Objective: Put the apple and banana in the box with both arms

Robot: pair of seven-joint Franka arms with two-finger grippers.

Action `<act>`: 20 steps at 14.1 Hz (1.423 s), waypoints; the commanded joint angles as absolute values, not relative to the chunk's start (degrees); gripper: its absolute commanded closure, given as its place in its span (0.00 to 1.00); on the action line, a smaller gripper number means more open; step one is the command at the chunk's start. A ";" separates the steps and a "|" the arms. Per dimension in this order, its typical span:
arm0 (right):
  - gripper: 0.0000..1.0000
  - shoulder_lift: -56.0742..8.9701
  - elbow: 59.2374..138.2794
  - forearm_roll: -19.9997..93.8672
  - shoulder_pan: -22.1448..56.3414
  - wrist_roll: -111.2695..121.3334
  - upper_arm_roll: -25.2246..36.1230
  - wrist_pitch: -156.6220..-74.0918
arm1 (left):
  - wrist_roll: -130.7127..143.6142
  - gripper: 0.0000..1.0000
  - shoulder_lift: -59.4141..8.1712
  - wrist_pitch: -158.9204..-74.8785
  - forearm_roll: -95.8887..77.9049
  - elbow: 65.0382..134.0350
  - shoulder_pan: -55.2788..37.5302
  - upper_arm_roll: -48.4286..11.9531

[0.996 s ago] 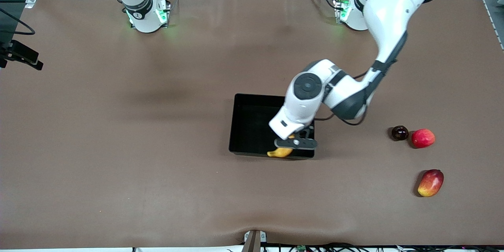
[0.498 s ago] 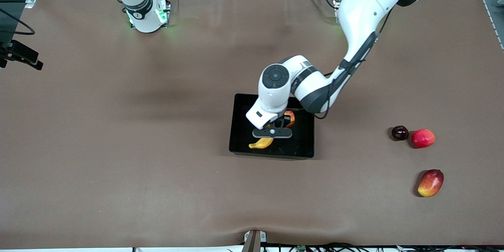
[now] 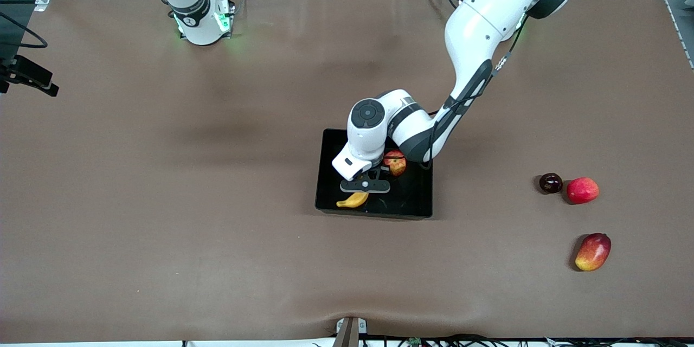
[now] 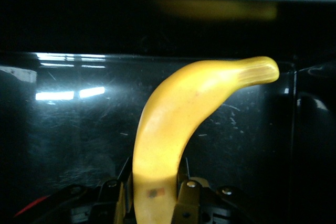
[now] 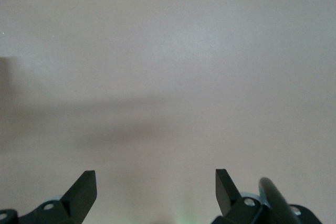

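At frame center I see my left gripper point(image 3: 364, 188) over the glossy black box point(image 3: 327, 173), fingers clamped on the smooth curved yellow banana point(image 3: 352, 200). The mottled red apple point(image 3: 395, 163) lies in the box beside it, partly covered by my wrist. At lower right a dark round fruit point(image 3: 550, 182), a pinkish-red fruit point(image 3: 582, 190) and an oval mango point(image 3: 592, 251) rest on the matte brown table point(image 3: 162, 200). My right gripper point(image 5: 156, 190) waits over bare table, fingers apart.

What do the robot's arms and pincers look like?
Both arms are smooth white tubes with black bands at the joints. The left arm has a thin black cable along it and a dark round cap. Its pincer is black; the right pincer has flat black fingers. Green lights glow at the bases.
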State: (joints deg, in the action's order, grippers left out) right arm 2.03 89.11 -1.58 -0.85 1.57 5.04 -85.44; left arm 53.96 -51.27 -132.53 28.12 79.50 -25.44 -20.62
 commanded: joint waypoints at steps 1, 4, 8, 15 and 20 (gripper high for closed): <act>0.00 1.76 88.15 -2.29 -1.93 1.93 4.48 -84.99 | 56.59 0.00 -51.59 -132.80 28.56 78.22 -26.10 -20.04; 0.00 1.67 88.15 -2.11 -2.73 2.02 4.31 -84.90 | 57.91 0.00 -49.06 -132.54 28.39 78.13 -25.23 -20.13; 0.00 1.67 88.24 -2.11 -2.90 1.93 4.31 -84.90 | 57.66 0.00 -40.10 -126.68 26.90 78.22 -18.21 -21.09; 0.00 1.58 88.33 -2.02 -3.08 1.93 4.31 -84.99 | 44.14 0.00 -27.17 -114.45 19.07 78.75 -6.08 -21.18; 0.00 1.67 88.24 -1.32 -2.90 1.93 4.22 -85.25 | 30.18 0.00 -21.19 -104.26 12.40 78.31 2.18 -21.27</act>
State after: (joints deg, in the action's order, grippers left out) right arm 2.00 89.12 -1.54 -1.88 1.57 5.09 -85.47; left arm 34.95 -24.75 -107.37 14.70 76.44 -0.91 -20.79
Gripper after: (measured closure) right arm 0.000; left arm 0.000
